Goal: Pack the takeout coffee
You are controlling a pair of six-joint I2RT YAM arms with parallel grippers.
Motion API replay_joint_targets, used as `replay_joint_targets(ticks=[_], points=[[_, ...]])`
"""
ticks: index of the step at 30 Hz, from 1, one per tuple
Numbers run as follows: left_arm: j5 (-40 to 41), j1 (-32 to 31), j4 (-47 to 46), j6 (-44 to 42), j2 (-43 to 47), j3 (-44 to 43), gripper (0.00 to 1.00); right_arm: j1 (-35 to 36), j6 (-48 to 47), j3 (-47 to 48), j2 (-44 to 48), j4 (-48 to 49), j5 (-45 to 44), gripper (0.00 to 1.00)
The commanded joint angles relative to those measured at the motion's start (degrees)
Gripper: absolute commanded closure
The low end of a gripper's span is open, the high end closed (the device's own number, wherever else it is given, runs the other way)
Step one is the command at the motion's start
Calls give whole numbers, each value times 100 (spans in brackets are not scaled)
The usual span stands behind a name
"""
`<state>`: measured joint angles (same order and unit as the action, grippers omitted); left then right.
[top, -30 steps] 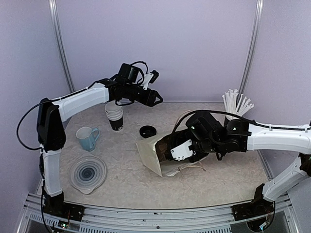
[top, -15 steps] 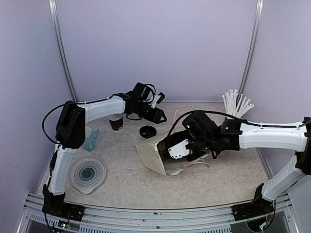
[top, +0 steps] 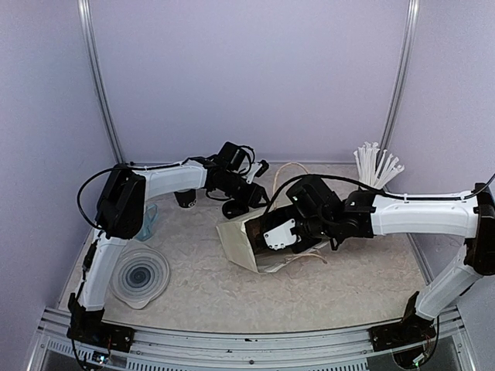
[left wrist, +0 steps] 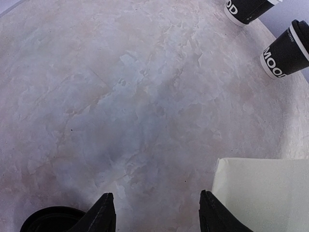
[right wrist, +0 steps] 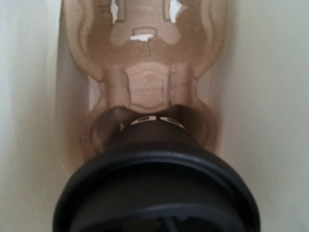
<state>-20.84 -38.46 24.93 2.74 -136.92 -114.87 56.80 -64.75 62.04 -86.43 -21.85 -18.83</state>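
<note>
Left arm has dropped in the last second. It was up over the nested stack (top: 184,199) and is now low over the table, next to the loose black lid (left wrist: 48,222). Left gripper (left wrist: 158,212) has its fingers spread with only bare table between them. The lid sits just outside one finger, so no grasp yet.

Right arm has pushed a bit deeper into the paper bag (top: 236,249), which lies on its side with the mouth toward that arm. Right gripper (top: 271,236) is buried in the mouth and its fingers show in no view. Can't tell whether they're clamped on the cup or have let go.

My read: one coffee is going into its slot or is already seated, and the left arm is lining up on the lid as the next piece. Packing looks partway done.

Contents:
- The bag holds the brown carrier tray (right wrist: 145,82) and one lidded coffee cup (right wrist: 154,145). The cup's base is in the near well and its lid faces the wrist camera. The far wells look empty.
- Outside the bag, the left wrist view shows another lidded cup (left wrist: 285,53) and a second lettered cup (left wrist: 244,9) further off on the table.
- The straw cup (top: 377,164) is back right, full of white straws.
</note>
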Motion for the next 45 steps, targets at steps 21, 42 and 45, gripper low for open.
replay_joint_targets(ticks=[21, 42, 45], points=[[-777, -128, 56, -232, -203, -186, 44, -306, 55, 1139, -798, -794, 532, 62], [-1686, -829, 202, -455, 246, 381, 45, -309, 819, 2813, -1242, -4022, 1625, 62], [-1844, -973, 159, -427, 287, 493, 45, -305, 950, 2894, -1313, -4331, 1810, 62]])
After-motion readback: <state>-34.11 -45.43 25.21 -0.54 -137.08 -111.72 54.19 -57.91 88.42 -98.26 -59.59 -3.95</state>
